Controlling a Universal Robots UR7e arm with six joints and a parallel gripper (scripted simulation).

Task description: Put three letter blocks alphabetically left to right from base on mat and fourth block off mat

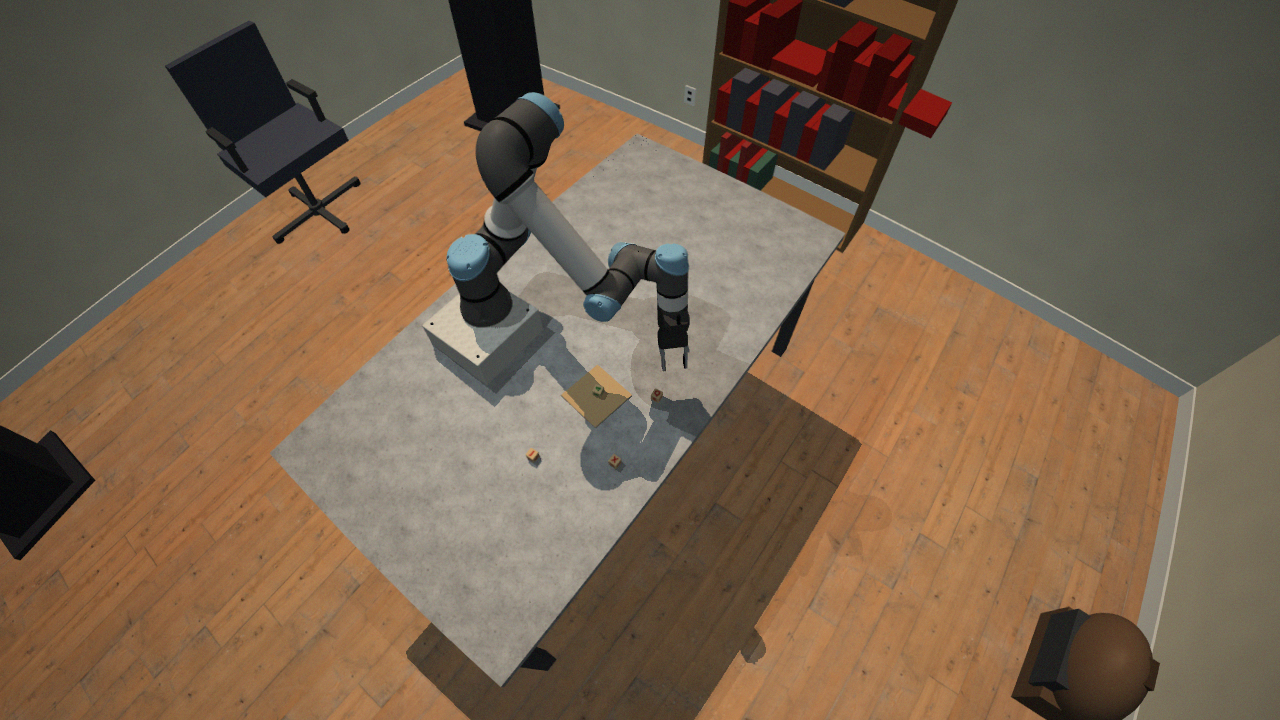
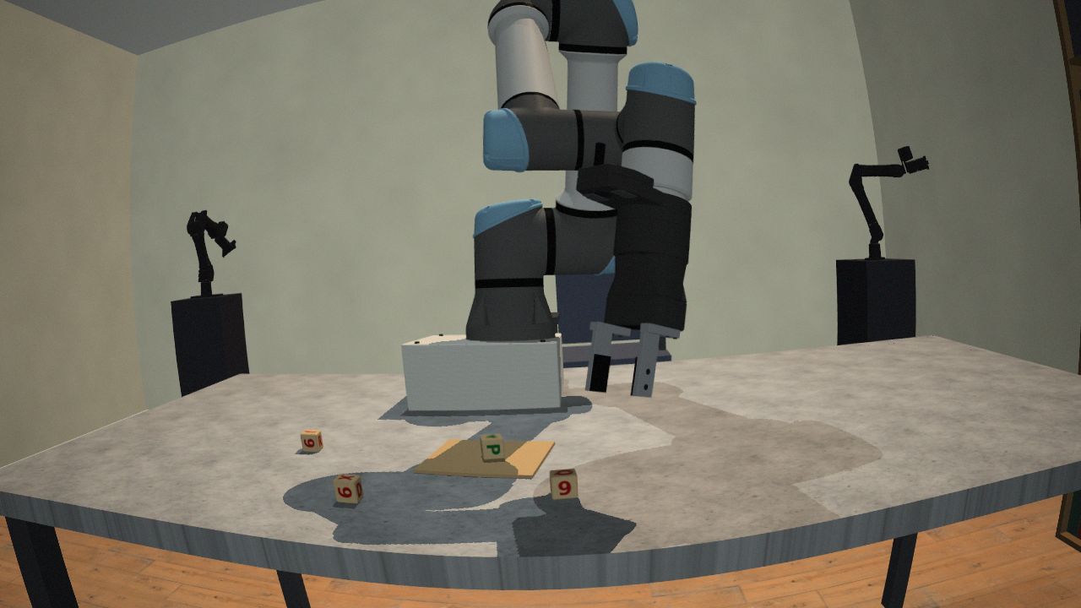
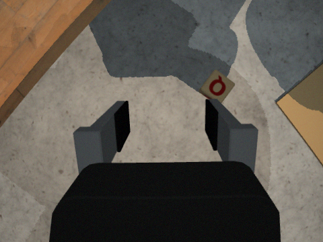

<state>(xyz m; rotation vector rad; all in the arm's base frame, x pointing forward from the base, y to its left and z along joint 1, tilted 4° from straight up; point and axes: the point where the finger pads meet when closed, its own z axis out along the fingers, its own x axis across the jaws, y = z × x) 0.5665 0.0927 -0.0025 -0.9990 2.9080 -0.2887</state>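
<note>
While the claw point(image 2: 621, 376) hung above the table point(image 2: 869, 408), its fingers were spread wide with nothing between them.

Nearest it lay a red-lettered block point(image 3: 217, 85), showing a ring with a short tail on top, just beyond one fingertip point(image 3: 211, 107) in the wrist view and off the mat point(image 2: 453, 464); the mat lay just past that block, carrying a green-lettered block point(image 2: 491, 447) with a P on its near side; two more red-lettered blocks point(image 2: 347, 488) point(image 2: 311, 440) sat farther off, beyond the mat, well apart; behind the claw stood the arm's white pedestal point(image 2: 423, 377).
</note>
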